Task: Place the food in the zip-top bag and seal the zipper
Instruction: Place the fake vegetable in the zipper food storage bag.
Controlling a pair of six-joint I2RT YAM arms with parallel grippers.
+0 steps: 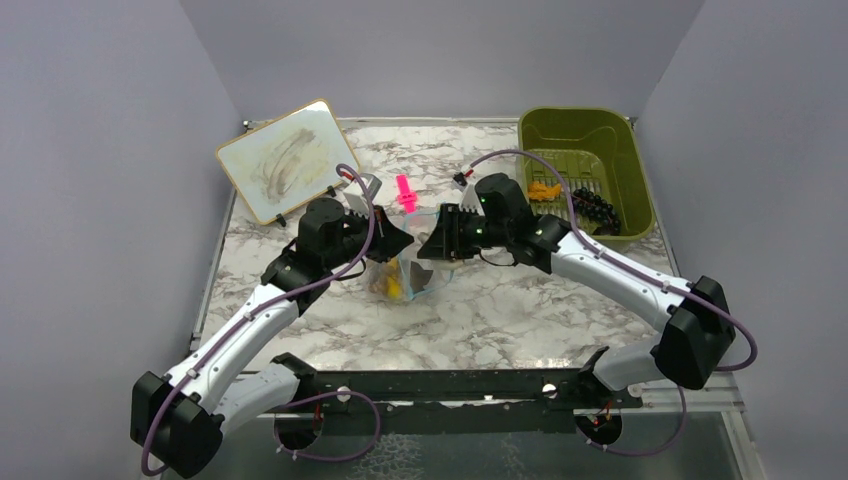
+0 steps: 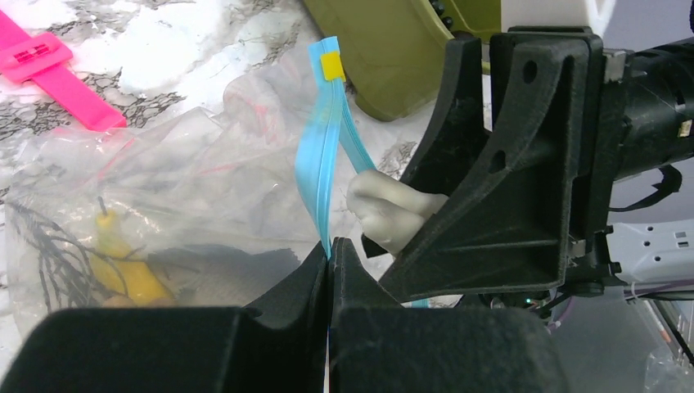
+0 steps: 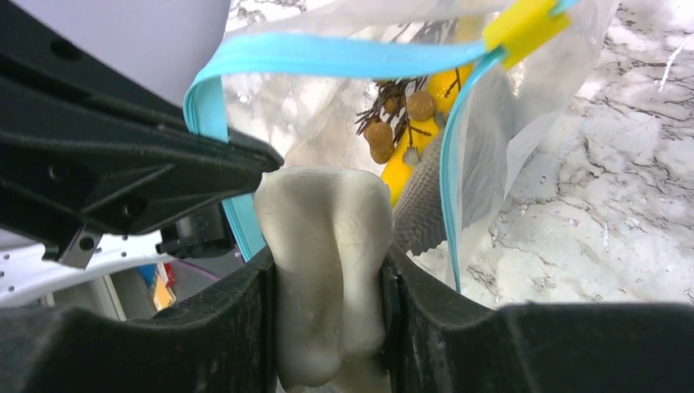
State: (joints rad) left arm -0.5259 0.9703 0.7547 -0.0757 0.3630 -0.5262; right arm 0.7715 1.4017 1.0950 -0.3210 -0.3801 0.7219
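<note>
White food piece [image 3: 323,205] sits clamped in the right gripper [image 3: 327,270], poised at the mouth of the zip-top bag [image 2: 188,164], mid-frame in the top view, apparently for dropping in. The left gripper [image 2: 330,266], jaws pressed together on the blue zipper [image 2: 315,155], holds that mouth open. Inside lie banana [image 2: 123,270] and fish [image 3: 417,213]; orange piece [image 1: 543,190] and grapes [image 1: 597,208] wait in the green bin [image 1: 585,140], upper right.

No legible text, brand, number or sign found. The whiteboard [image 1: 283,160] carries only smeared grey marks. The zip-top bag [image 2: 164,180] shows faint red traces, too blurred to read.
</note>
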